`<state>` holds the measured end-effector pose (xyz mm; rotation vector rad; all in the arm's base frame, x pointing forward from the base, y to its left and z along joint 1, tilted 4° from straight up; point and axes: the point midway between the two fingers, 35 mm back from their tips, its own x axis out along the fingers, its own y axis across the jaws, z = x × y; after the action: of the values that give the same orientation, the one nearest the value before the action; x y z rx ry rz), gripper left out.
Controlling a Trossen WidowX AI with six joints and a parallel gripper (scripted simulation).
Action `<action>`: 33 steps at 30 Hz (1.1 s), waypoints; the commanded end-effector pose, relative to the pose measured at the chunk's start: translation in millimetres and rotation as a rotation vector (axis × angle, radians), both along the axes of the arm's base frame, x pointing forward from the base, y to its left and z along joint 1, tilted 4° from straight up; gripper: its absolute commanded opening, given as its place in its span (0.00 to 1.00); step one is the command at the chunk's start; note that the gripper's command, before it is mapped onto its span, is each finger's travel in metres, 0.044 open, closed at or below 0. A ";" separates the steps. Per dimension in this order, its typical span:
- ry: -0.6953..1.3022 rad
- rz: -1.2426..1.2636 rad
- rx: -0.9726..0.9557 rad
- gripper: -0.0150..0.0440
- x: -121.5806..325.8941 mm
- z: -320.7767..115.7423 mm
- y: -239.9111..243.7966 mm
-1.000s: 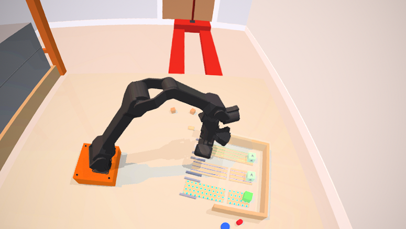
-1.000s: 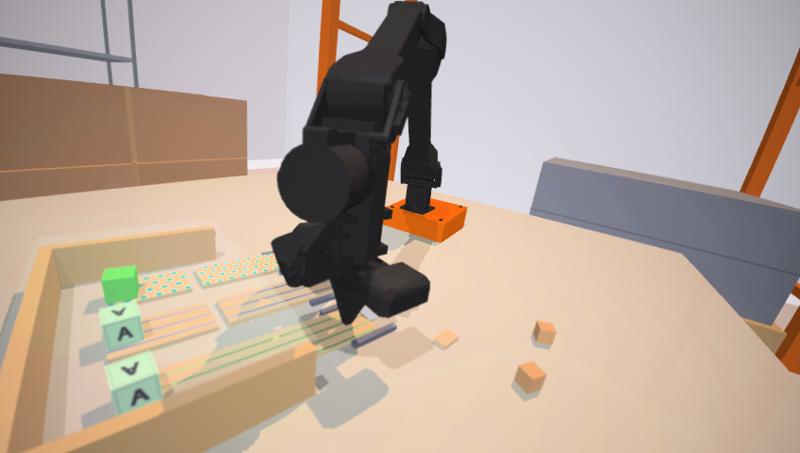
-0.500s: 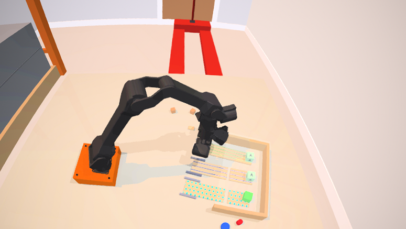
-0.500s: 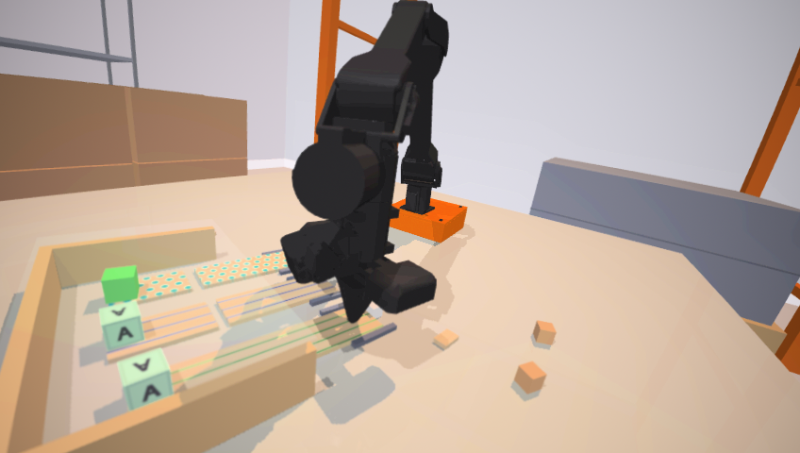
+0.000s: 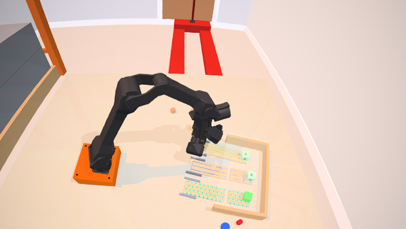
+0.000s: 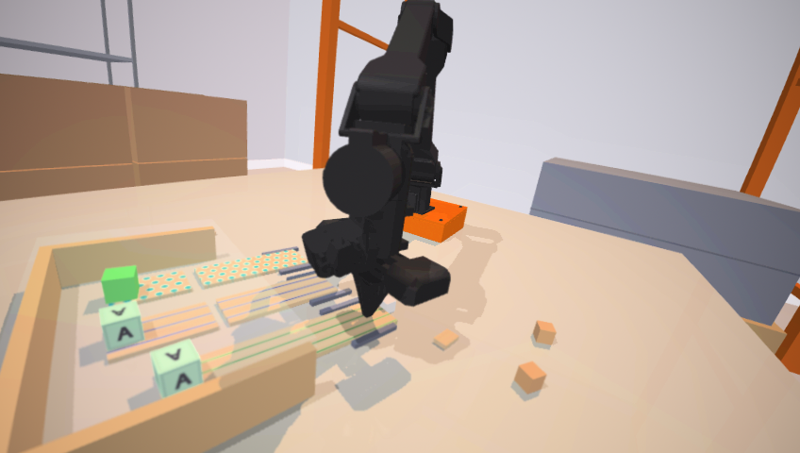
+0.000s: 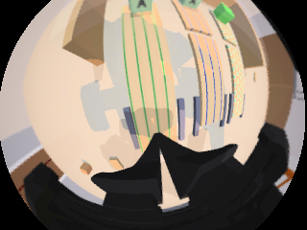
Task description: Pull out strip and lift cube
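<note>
The green-lined strip [image 5: 223,152] [image 7: 146,72] is in one piece; a pale green cube marked A [image 5: 245,155] [image 6: 176,367] [image 7: 141,5] stands on its far end. The purple-lined strip [image 5: 209,169] [image 6: 275,300] [image 7: 206,72] is split by a gap; another A cube [image 5: 250,176] [image 6: 122,327] stands on its far piece. The dotted strip [image 5: 204,190] [image 6: 241,268] is also split, with a plain green cube [image 5: 247,196] [image 6: 120,283] [image 7: 224,12] on its far piece. My gripper [image 6: 367,314] [image 7: 156,136] is shut on the near end of the green-lined strip. Exact tip height is unclear.
A wooden wall [image 5: 264,178] [image 6: 263,387] encloses the cubes on three sides. A see-through cover seems to lie above the strips. Dark rails [image 5: 193,174] [image 6: 374,335] [image 7: 180,119] flank the near ends. Small orange blocks [image 6: 529,377] [image 7: 85,168] and a blue disc [image 5: 225,226] lie outside.
</note>
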<state>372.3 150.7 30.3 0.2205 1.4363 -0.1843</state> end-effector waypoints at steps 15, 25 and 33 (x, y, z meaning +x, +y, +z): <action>0.019 0.001 -0.004 0.25 -31.2 -8.7 7.1; 0.020 0.001 -0.004 0.25 -45.6 -10.9 10.7; 0.021 0.001 -0.003 0.25 -58.1 -12.5 13.7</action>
<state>324.7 163.7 24.0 0.2245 1.4361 -0.1826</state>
